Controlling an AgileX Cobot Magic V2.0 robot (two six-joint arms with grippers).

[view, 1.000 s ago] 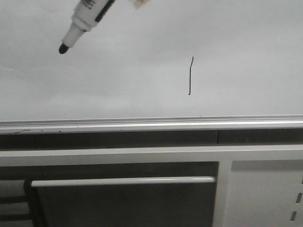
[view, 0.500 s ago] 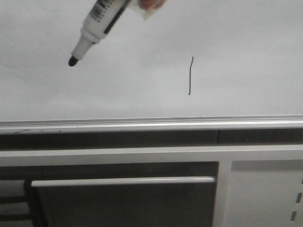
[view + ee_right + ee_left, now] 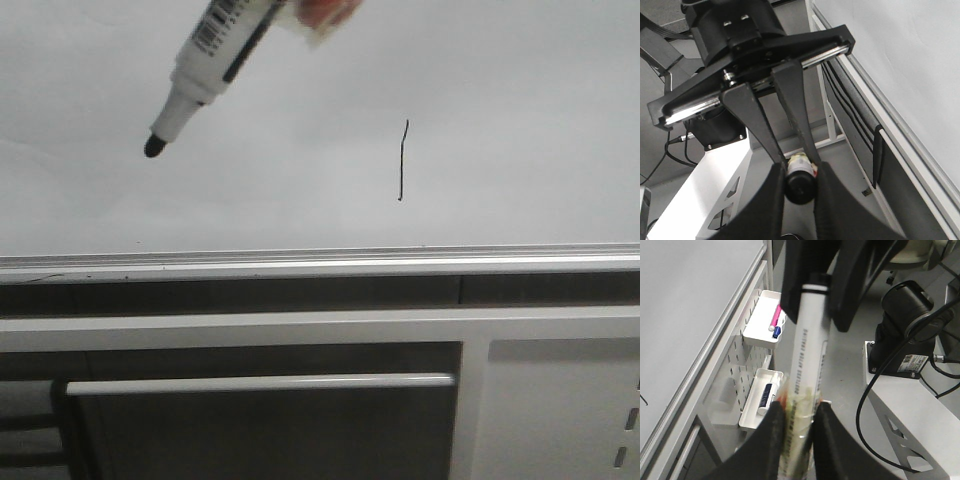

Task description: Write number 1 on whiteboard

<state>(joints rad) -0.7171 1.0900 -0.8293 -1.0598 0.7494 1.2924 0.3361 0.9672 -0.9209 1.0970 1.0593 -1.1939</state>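
Both grippers are clamped: the left gripper (image 3: pixel 799 412) pinches the barrel of a white marker (image 3: pixel 807 357) between its two black fingers, and the right gripper (image 3: pixel 800 175) grips a dark round-ended cylinder (image 3: pixel 800 186) near its fingertips.

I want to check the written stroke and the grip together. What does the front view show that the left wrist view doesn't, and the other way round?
Only the front view shows the number 1 as a whole stroke, and the marker's black tip well to its left; whether the tip touches the board cannot be told. Only the left wrist view shows the left gripper shut on the marker, plus two wall trays holding other pens. Both show the whiteboard with its silver rail and the same white-barrelled marker.
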